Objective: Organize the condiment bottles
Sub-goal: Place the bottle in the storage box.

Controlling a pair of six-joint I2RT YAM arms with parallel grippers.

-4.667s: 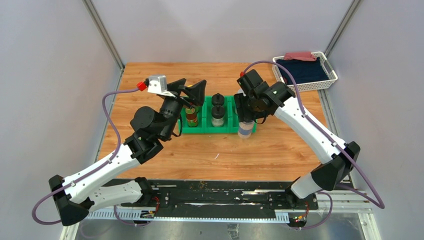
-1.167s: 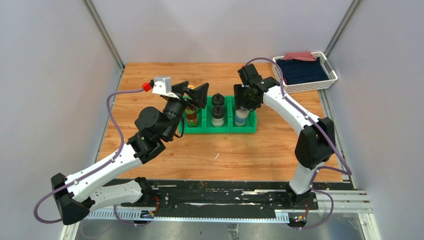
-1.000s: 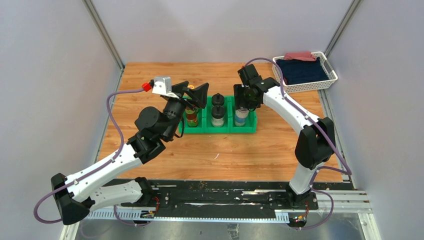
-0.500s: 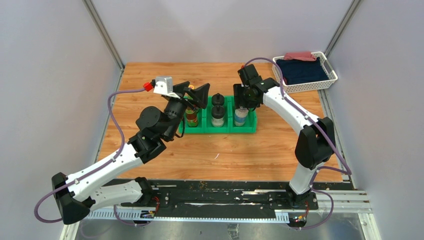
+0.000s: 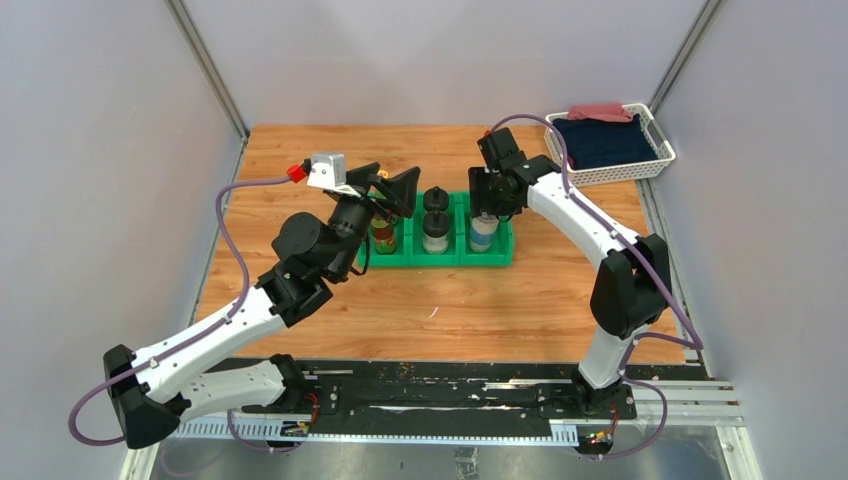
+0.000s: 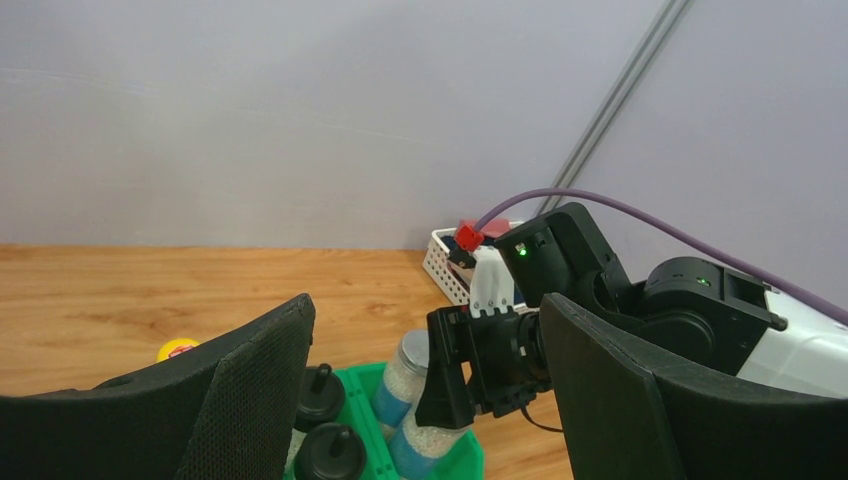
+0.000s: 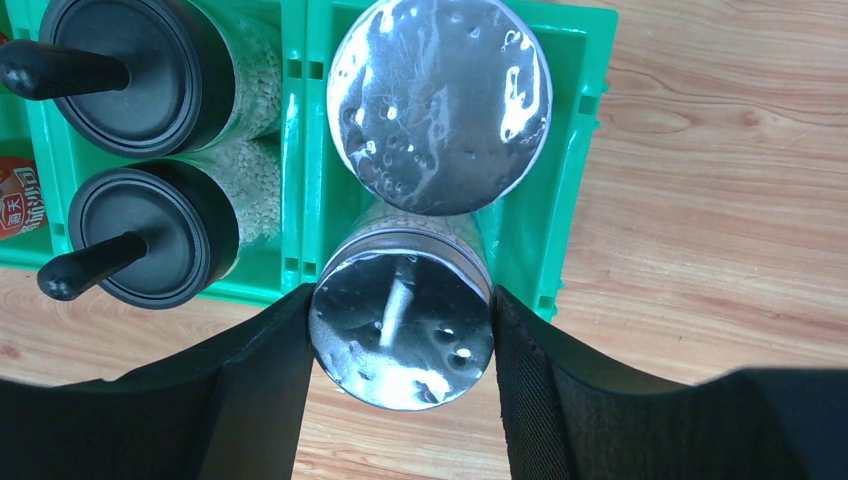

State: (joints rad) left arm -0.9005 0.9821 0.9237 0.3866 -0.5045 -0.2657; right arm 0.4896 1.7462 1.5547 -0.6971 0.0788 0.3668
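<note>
The green bin [image 5: 436, 261] sits on the desk [image 5: 520, 310] with its three compartments in a row. All six condiment bottles are at or inside it, two to a compartment.

The bin's left compartment holds the two brown bottles [image 5: 383, 236]. One red-labelled body shows from above and one yellow cap [image 6: 178, 349] shows in the left wrist view. The rest of the pair is hidden under the left gripper [image 5: 386, 180]. That gripper hovers over the bin's left compartment with its fingers [image 6: 240, 400] spread wide and nothing between them.

The bin's middle compartment holds the two black-lidded bottles [image 7: 150, 235]. They are clear-walled and filled with pale grains, and each lid has a knob on top.

The bin's right compartment has the two silver-lidded shakers, which hold white grains and have a blue band around the outside. The right gripper [image 7: 400, 300] reaches down over this compartment, one finger pressed against each side of the lid of the held shaker [image 7: 402, 340]. In the right wrist view that lid overlaps the bin's long wall, while the shaker's glass body runs down into the compartment. I cannot tell whether its base rests on the compartment floor. The other shaker [image 7: 440, 105] stands just beside it in the same compartment, with its lid free of the fingers.

Well apart from the bin, past its right end and farther back, a white basket [image 5: 658, 142] holds a dark blue cloth [image 5: 605, 142] with a red cloth [image 5: 600, 111] on its back edge.
</note>
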